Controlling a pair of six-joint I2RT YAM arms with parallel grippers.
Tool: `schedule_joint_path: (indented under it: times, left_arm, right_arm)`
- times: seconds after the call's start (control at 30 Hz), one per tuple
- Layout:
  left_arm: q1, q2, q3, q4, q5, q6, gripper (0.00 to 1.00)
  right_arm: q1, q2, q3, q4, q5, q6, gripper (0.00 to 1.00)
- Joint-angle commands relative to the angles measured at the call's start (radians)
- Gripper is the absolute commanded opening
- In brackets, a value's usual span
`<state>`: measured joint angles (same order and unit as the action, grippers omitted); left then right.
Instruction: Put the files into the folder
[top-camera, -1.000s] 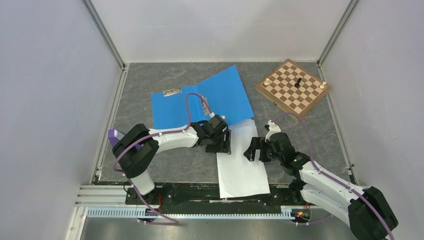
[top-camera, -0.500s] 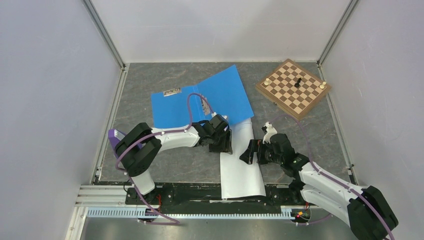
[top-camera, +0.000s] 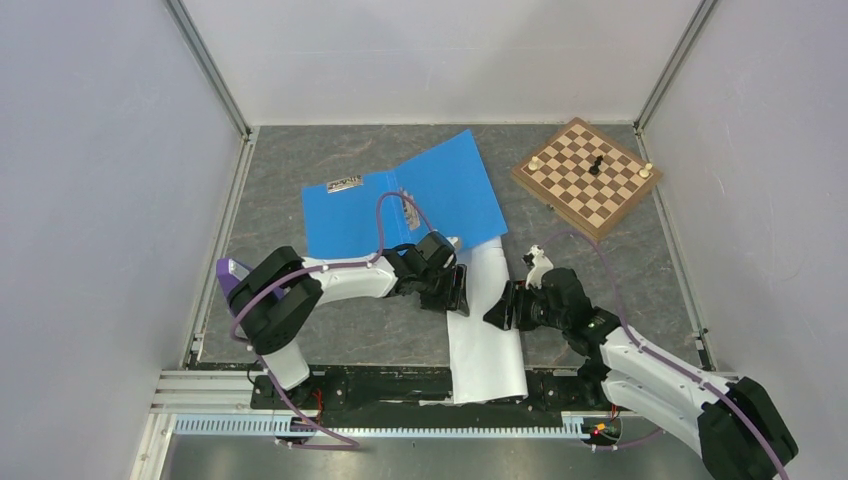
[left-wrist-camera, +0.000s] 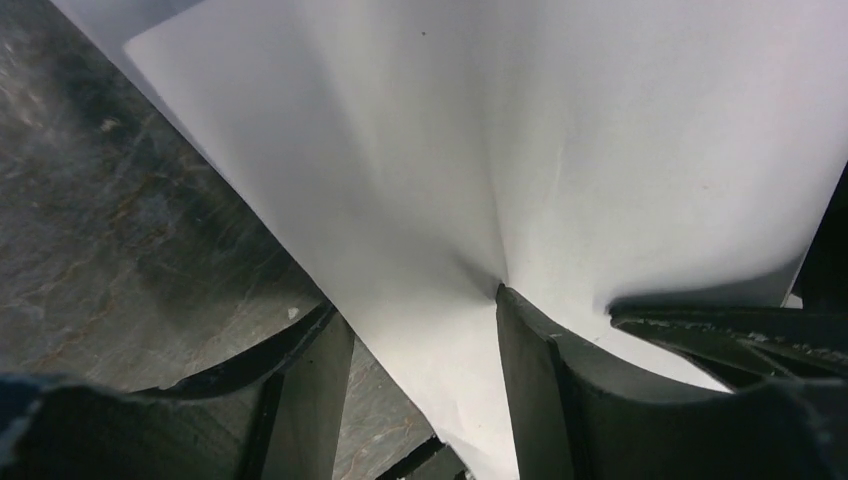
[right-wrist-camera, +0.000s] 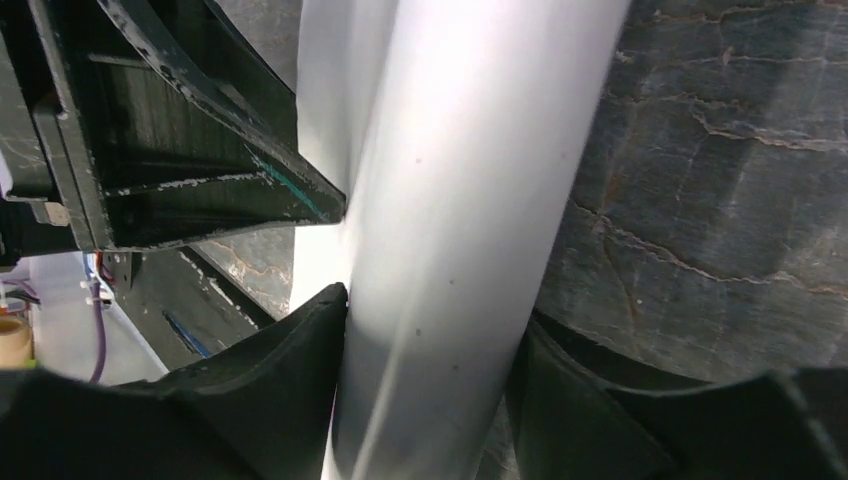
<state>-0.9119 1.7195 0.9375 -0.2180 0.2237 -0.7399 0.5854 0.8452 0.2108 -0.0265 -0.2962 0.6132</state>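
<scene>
The files (top-camera: 485, 325) are white sheets on the table in front of the arms, their long sides curled up so they look narrow. The blue folder (top-camera: 400, 195) lies open behind them, its metal clip (top-camera: 408, 208) showing. My left gripper (top-camera: 457, 290) is at the sheets' left edge. In the left wrist view it (left-wrist-camera: 425, 330) is open, with the paper (left-wrist-camera: 500, 150) edge between the jaws and one fingertip (left-wrist-camera: 515, 310) denting it. My right gripper (top-camera: 500, 308) is at the right edge. In the right wrist view it (right-wrist-camera: 435, 340) is closing on a rolled fold of paper (right-wrist-camera: 470, 200), both fingers touching.
A wooden chessboard (top-camera: 587, 176) with a few pieces stands at the back right. White walls enclose the table on three sides. The metal rail (top-camera: 400, 400) of the arm bases runs under the sheets' near end. The left gripper's black body (right-wrist-camera: 180, 130) shows close in the right wrist view.
The sheets have curled up and grown narrower. My left gripper has moved right against their left edge. My right gripper has stayed at the right edge, closing on the fold.
</scene>
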Motion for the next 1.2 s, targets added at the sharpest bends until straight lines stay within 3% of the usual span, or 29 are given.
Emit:
schedule_joint_path:
  times: [0.0,0.13,0.43,0.63,0.93,1.17]
  left_arm:
    - [-0.008,-0.052,-0.038,0.021,0.082,0.043,0.62]
    - [-0.008,-0.096,-0.04,0.009,0.111,0.042,0.65]
    - [0.051,-0.288,-0.026,-0.141,0.154,0.101,0.73]
    - [0.153,-0.319,-0.01,-0.162,0.192,0.12,0.73]
    - [0.207,-0.26,0.042,-0.097,0.201,0.104,0.73]
    - [0.32,-0.348,0.042,-0.106,0.249,0.14,0.76]
  right_arm:
    - [0.005,-0.053,-0.008,0.01,-0.029,0.012,0.51]
    - [0.004,-0.097,0.005,-0.022,-0.053,0.023,0.41]
    - [0.003,-0.197,0.027,-0.124,-0.12,0.071,0.3]
    - [0.002,-0.281,0.017,-0.19,-0.145,0.118,0.29]
    - [0.002,-0.362,0.053,-0.245,-0.184,0.154,0.29]
    - [0.002,-0.355,0.143,-0.242,-0.215,0.181,0.28]
